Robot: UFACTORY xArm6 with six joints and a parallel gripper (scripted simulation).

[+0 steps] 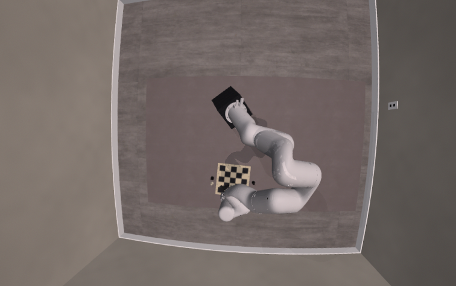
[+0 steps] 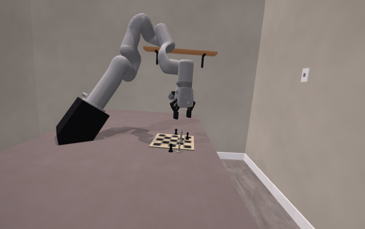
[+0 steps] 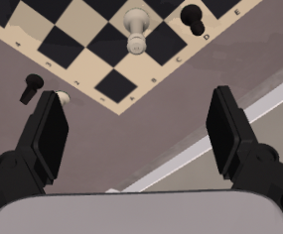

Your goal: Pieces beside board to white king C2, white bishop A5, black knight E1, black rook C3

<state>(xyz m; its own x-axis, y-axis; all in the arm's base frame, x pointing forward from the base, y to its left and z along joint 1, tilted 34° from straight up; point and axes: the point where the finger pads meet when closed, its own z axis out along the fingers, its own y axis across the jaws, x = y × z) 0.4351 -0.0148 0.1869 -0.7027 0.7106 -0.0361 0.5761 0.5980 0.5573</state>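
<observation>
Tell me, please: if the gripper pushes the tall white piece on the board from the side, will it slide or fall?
Probably fall. The white piece is tall and slim on a small base, so a high push would likely tip it. Its round base might let it roll.

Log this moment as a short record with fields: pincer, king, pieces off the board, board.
pincer: open, holding nothing, high above the board
white king: upright on the board, near the lettered edge
off the board: black piece and white piece at one side; one black piece at the other
board: checkered, on the table
</observation>
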